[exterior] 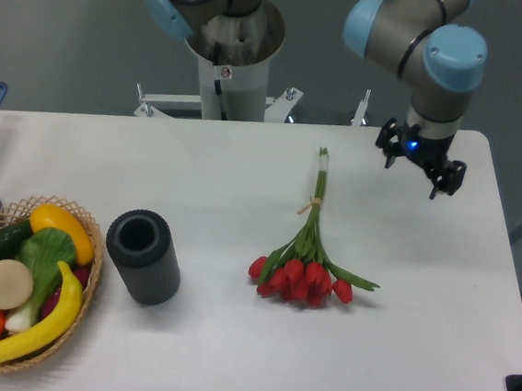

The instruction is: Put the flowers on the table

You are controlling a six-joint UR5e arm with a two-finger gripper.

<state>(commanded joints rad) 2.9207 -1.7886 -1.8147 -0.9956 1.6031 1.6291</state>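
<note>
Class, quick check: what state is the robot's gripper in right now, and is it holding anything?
Gripper: open and empty, raised near the table's far right edge, clear of the flowers, which lie flat on the table.
</note>
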